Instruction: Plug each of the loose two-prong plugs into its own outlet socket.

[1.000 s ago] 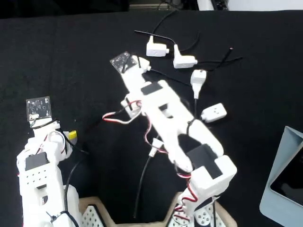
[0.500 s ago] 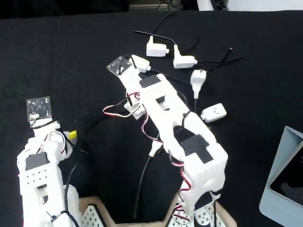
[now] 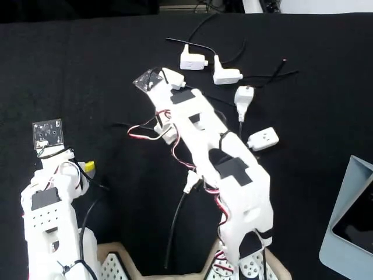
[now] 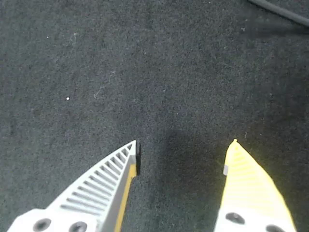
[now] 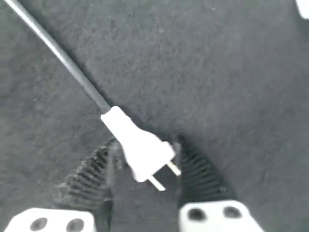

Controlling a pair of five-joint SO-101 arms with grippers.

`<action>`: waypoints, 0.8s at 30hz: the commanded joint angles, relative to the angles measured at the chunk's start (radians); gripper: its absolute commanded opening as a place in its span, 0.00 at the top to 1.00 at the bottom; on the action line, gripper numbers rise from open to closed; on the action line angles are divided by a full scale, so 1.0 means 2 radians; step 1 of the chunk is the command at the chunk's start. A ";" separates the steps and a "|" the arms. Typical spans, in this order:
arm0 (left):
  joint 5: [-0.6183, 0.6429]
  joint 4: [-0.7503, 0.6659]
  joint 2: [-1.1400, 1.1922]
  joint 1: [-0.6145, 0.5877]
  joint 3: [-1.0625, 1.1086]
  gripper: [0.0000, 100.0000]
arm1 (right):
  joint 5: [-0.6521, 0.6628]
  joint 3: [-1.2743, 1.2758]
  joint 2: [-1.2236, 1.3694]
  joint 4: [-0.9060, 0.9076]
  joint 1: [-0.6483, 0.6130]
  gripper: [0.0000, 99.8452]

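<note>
The right gripper (image 5: 146, 143) has its fingers set against both sides of a white plug (image 5: 139, 153). It seems to be gripping it, though how firmly is hard to judge. The plug's two prongs point back toward the wrist, and its black cord (image 5: 58, 53) runs off across the counter (image 5: 231, 63). From above, the plug lies well left of the outlet block (image 3: 263, 139). The left gripper (image 4: 185, 142), far left of that block and nearer the arm bases, hangs over the counter with its fingers spread apart.
</note>
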 commanded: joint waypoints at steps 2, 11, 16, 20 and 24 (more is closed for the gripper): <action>-0.007 -0.009 -0.008 -0.001 -0.004 0.71 | 0.004 -0.028 -0.020 0.035 0.015 0.99; -0.007 -0.009 -0.008 -0.001 -0.004 0.71 | -0.047 -0.023 -0.083 0.143 0.020 0.98; -0.007 -0.009 -0.008 -0.001 -0.003 0.71 | -0.074 -0.008 -0.088 0.159 0.005 0.82; -0.007 -0.009 -0.008 -0.001 -0.003 0.71 | -0.074 -0.010 -0.089 0.163 -0.012 0.86; -0.007 -0.009 -0.008 -0.001 -0.003 0.71 | -0.074 -0.010 -0.089 0.171 -0.028 0.88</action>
